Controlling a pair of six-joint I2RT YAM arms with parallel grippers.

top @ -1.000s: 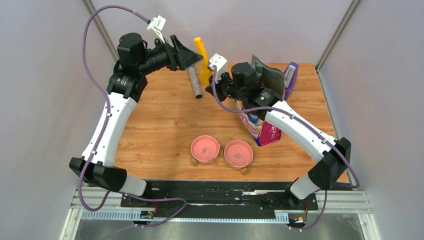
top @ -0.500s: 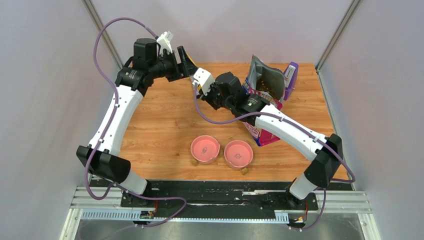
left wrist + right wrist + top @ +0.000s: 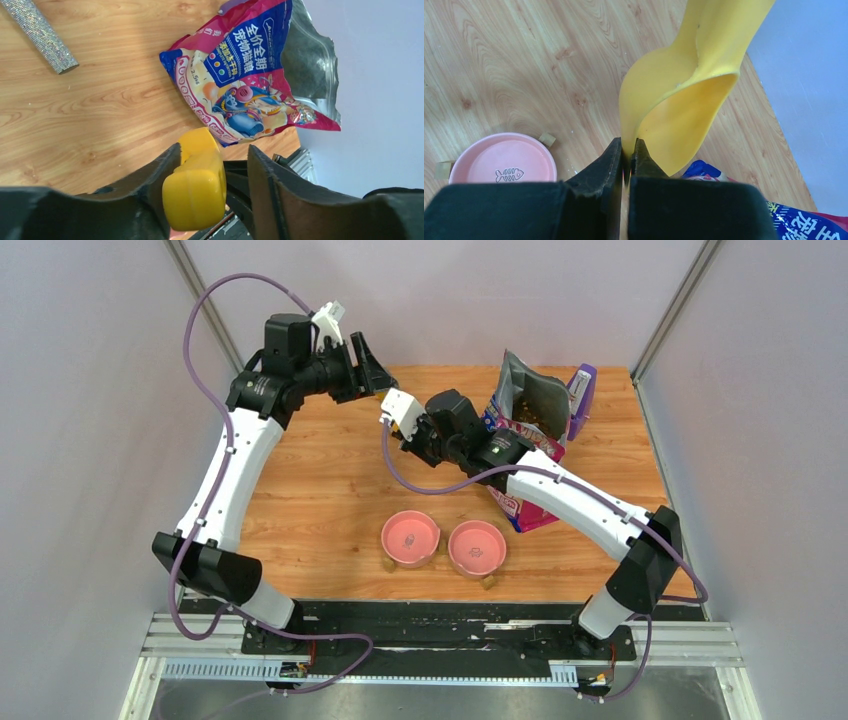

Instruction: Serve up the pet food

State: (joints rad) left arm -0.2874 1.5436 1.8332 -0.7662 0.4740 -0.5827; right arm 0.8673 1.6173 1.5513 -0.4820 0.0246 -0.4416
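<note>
1. the yellow scoop (image 3: pixel 674 100) hangs in the air between the two arms, over the far side of the table (image 3: pixel 320 490); this reads as a hand-over.
2. the right gripper (image 3: pixel 626 147) has its fingers pressed together on the thin rim of the scoop's cup, which leaves the hollow free.
3. the left gripper (image 3: pixel 212 160) straddles the handle (image 3: pixel 194 192). its fingers are apart, one resting against the handle and a gap showing at the other, so it likely carries little of the weight.
4. the pet food (image 3: pixel 528 417) lies inside the open bag (image 3: pixel 240 75), which stands mouth up just beside the right arm, within reach for dipping.
5. the pink bowls (image 3: pixel 410 538) sit side by side near the front edge and show only their fish prints, so i judge nothing is served yet.
</note>
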